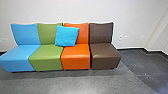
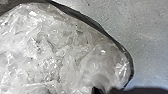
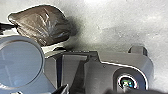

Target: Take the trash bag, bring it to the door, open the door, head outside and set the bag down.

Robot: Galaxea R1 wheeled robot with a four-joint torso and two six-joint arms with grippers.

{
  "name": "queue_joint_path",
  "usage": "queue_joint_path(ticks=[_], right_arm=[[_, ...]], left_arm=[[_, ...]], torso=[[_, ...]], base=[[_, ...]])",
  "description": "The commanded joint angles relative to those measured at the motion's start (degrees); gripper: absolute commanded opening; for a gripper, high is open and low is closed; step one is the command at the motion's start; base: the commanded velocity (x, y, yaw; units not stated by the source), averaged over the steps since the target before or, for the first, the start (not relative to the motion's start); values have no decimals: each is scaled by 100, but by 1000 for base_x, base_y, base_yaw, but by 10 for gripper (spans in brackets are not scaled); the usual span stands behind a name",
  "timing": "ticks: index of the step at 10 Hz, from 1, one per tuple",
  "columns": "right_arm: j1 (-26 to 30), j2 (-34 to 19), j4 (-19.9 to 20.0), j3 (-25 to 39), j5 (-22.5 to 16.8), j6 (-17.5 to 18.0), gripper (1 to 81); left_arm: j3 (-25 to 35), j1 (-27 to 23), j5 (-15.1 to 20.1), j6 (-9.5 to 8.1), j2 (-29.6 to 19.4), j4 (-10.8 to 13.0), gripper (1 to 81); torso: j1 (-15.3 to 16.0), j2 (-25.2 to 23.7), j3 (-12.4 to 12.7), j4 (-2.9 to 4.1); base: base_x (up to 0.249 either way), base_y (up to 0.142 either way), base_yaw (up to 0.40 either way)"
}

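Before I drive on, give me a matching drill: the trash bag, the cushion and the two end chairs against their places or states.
1. Trash bag
2. Cushion
3. Brown chair
4. Light-blue chair

A. Rightmost chair in the head view
B. Crinkled and shiny
C. Leftmost chair in the head view
D. In front of the green backrest and orange backrest

Pairs: 1-B, 2-D, 3-A, 4-C

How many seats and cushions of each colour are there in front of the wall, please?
Light blue seat: 1
Green seat: 1
Orange seat: 1
Brown seat: 1
Bright blue cushion: 1
Total: 5
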Motion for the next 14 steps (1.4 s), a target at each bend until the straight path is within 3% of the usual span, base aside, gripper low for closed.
queue_joint_path(ticks=[1, 5, 7, 8, 9, 10, 12, 14], right_arm=[[215, -85, 43, -46, -224, -8, 811], [-32, 256, 34, -554, -189, -17, 811], [-181, 520, 43, -949, -83, -34, 811], [-260, 635, 26, -1100, -83, -43, 811], [-348, 758, 17, -1266, -31, -104, 811], [-471, 846, 17, -1408, 84, -175, 811], [-717, 1154, -18, -1882, 286, -219, 811], [-797, 1312, -53, -2023, 295, -237, 811]], left_arm=[[269, -280, 363, 40, -507, 20, 10], [338, -9, 363, 74, -596, 106, 10], [338, 238, 363, 407, -543, 169, 10], [338, 387, 372, 629, -534, 177, 10], [338, 528, 398, 1004, -525, 177, 10], [321, 694, 399, 1191, -552, 177, 10], [312, 950, 372, 1411, -569, 177, 10], [303, 1047, 363, 1420, -535, 151, 10]], torso=[[-361, 557, 542, 0], [-811, 1248, 1180, 0], [-1073, 1646, 1576, 0], [-1204, 1845, 1218, -2], [-1309, 2005, 1364, -2], [-1407, 2147, 1403, -2], [-1637, 2505, 1471, -2], [-1904, 2916, 1473, -2]], base=[[0, 0, 0], [0, 0, 0], [0, 0, 0], [0, 0, 0], [0, 0, 0], [0, 0, 0], [0, 0, 0], [0, 0, 0]])
